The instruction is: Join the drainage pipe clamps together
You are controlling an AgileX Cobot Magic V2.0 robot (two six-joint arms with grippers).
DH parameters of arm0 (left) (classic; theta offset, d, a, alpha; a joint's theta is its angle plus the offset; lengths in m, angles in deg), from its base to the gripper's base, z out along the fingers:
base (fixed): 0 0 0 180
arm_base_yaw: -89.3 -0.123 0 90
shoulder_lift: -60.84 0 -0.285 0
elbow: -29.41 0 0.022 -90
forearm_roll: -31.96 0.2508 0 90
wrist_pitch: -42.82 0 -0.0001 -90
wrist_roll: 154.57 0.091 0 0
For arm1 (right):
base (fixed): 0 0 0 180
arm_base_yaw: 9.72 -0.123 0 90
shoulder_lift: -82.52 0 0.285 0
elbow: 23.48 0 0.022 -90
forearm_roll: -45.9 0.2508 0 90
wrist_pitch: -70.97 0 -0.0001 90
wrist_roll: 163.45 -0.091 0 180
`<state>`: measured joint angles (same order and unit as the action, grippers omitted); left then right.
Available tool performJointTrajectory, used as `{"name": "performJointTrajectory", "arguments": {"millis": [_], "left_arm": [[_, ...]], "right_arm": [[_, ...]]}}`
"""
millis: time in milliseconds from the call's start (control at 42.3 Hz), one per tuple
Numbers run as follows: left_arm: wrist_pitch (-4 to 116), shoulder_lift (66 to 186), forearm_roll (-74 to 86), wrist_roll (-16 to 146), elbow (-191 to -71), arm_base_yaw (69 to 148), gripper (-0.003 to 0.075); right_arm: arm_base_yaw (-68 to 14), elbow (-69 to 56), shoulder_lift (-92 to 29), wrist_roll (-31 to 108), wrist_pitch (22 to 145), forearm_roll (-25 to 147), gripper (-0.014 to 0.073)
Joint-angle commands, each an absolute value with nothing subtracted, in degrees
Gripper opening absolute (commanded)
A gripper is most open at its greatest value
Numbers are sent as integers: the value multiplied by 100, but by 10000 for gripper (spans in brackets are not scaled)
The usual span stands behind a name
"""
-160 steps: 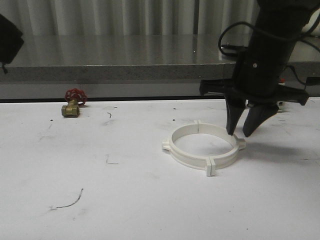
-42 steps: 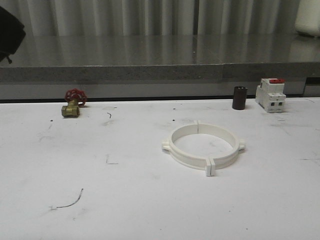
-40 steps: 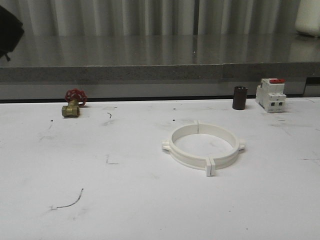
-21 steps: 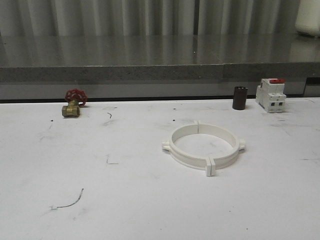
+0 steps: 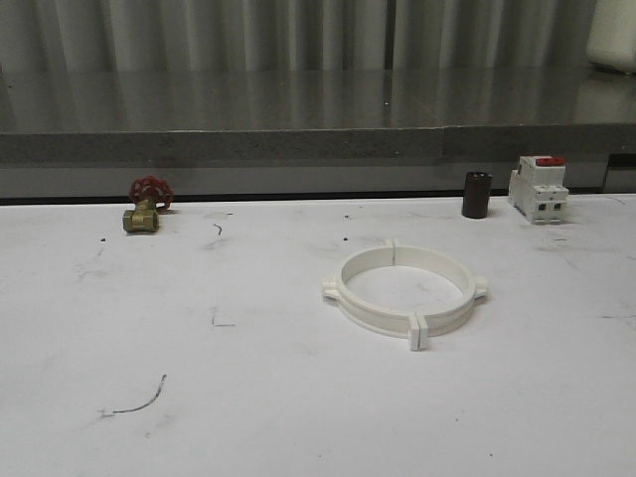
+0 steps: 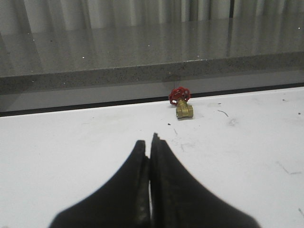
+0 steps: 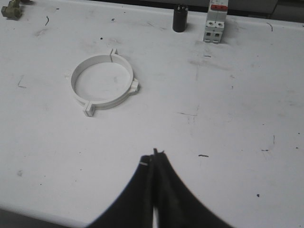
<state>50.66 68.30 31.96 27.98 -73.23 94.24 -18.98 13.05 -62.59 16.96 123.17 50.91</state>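
The two white drainage pipe clamps (image 5: 402,290) lie joined as one ring on the white table, right of centre, with small tabs sticking out at the seams. From the right wrist view the same ring (image 7: 102,83) rests well ahead of my right gripper (image 7: 153,157), whose black fingers are pressed together on nothing. My left gripper (image 6: 148,145) is shut too and holds nothing; it hovers over bare table far from the ring.
A brass valve with a red handwheel (image 5: 145,207) sits at the back left (image 6: 182,102). A dark cylinder (image 5: 476,195) and a white red-topped breaker (image 5: 538,188) stand at the back right. A grey ledge (image 5: 298,144) runs behind the table.
The right arm, whose fingers stood over the ring's far right side 3.8 s ago, has withdrawn from the front view. The left arm's dark shape at the left edge has also gone. The ring has not moved.
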Motion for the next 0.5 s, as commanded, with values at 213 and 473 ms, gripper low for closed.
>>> {"name": "performJointTrajectory", "arguments": {"millis": [213,473], "left_arm": [[4282,6767,3246,2543,-7175,9430,-20],[4282,6767,3108,2543,-7175,9082,-20]], "right_arm": [[-1870,1170,-6225,1744,11996,5119,-120],[-1870,1170,-6225,1744,11996,5119,-120]]}}
